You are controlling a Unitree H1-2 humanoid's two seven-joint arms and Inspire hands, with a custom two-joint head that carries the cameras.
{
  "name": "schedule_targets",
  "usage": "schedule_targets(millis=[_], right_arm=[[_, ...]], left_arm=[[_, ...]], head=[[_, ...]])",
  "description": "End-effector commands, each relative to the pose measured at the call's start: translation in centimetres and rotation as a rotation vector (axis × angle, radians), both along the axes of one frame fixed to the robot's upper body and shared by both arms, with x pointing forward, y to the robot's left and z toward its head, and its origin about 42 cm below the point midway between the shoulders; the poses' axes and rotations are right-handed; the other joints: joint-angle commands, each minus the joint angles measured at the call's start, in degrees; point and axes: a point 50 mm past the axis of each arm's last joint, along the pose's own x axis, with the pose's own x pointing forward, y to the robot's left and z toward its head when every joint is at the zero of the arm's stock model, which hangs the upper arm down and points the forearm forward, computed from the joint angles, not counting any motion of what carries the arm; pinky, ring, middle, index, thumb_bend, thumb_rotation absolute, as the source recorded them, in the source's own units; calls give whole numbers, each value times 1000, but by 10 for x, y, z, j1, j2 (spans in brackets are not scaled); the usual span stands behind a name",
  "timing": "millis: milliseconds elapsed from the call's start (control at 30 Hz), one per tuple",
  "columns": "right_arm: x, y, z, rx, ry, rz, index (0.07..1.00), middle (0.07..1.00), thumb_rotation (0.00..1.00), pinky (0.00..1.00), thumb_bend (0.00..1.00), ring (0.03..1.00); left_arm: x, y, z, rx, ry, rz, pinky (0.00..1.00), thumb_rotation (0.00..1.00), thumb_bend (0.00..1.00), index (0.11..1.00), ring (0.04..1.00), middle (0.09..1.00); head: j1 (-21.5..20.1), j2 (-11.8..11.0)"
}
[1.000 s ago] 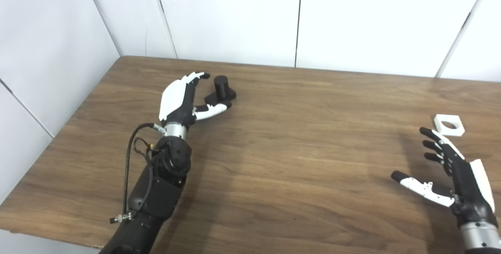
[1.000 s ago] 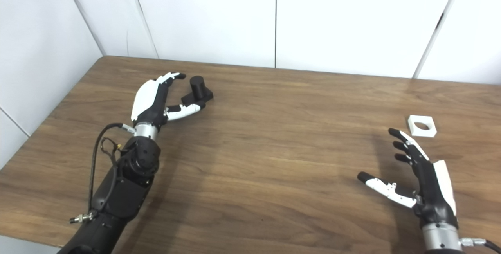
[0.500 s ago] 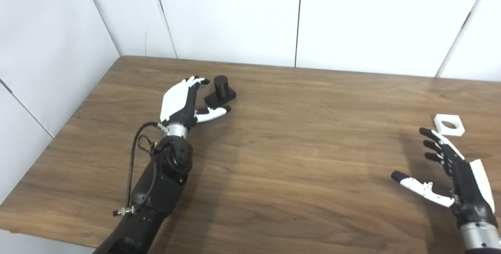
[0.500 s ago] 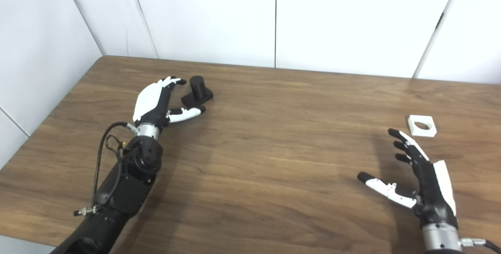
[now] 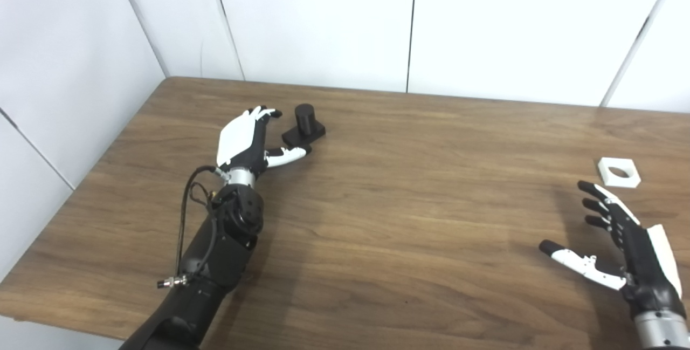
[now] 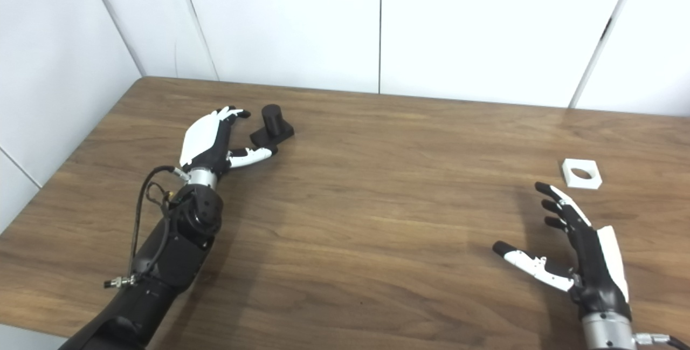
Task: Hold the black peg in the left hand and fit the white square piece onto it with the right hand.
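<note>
Hovering beside black peg (image 5: 304, 123), left hand (image 5: 243, 142) fingers apart; right hand (image 6: 579, 250) fingers apart, empty.

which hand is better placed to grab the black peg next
Left. The left robot hand is open right beside the peg; the right robot hand is far across the table.

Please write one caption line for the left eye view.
Open left hand beside black peg; open right hand near white square piece.

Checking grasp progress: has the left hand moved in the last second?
Yes. The left hand has moved down a little, still beside the black peg, which sits where it was. The hand is open, with nothing in it.
</note>
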Motion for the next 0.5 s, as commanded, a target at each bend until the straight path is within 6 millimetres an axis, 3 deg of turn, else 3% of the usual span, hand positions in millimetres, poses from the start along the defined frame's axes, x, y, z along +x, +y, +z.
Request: schedule_targets(millis=[0, 467], right_arm=[[5, 0, 18, -20, -82, 7, 840, 900, 283, 778, 762, 852], [4, 3, 21, -16, -84, -1, 837, 901, 282, 767, 760, 849]], left_arm=[[17, 8, 30, 40, -95, -5, 979, 441, 801, 810, 979, 951], [22, 0, 26, 47, -61, -38, 958, 443, 789, 798, 971, 945]], head=[[0, 0], [-2, 1]])
